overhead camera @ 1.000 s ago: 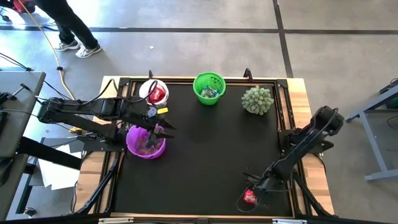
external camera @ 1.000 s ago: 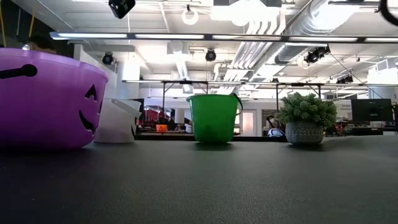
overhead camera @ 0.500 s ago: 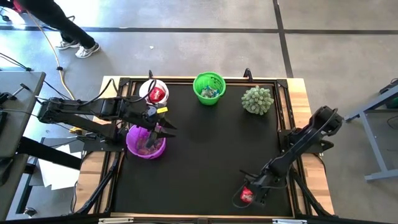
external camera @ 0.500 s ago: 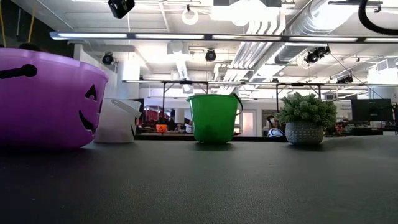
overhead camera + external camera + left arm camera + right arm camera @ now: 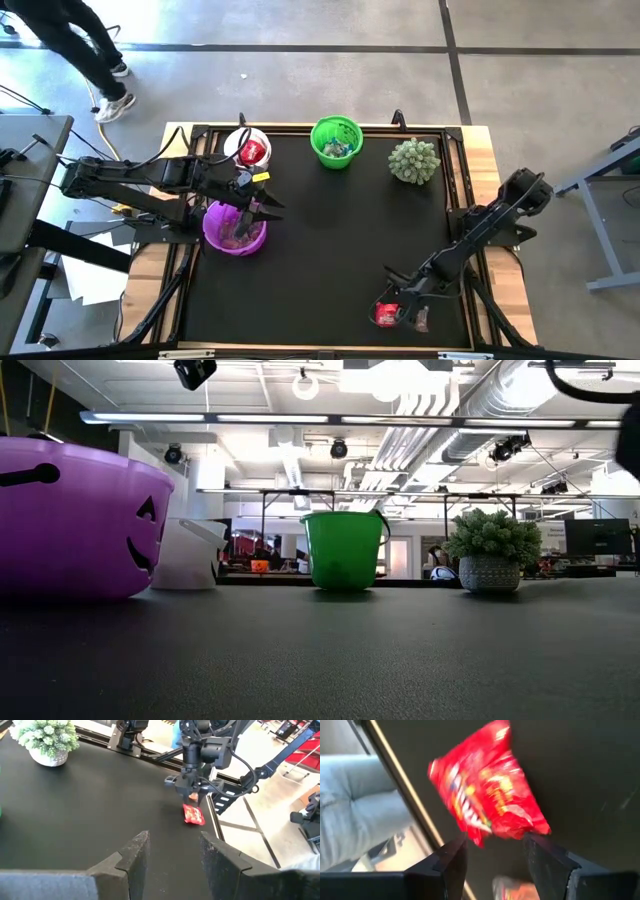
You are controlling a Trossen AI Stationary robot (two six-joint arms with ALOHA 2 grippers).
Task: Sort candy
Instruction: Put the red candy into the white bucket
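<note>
High view: we see the black table point(image 5: 330, 250), then the purple bucket point(image 5: 235, 230) under our left gripper point(image 5: 250, 212), jaws spread and empty. Our right gripper point(image 5: 395, 312) hangs jaws spread beside the red candy point(image 5: 386, 314) near the front edge.

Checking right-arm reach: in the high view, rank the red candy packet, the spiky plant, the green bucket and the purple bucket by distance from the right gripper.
From the right gripper, near the table's front right:
1. Red candy packet, right beside the gripper.
2. Spiky plant, back right.
3. Purple bucket, left side, under the left gripper, and green bucket, back centre: too close to call.
</note>
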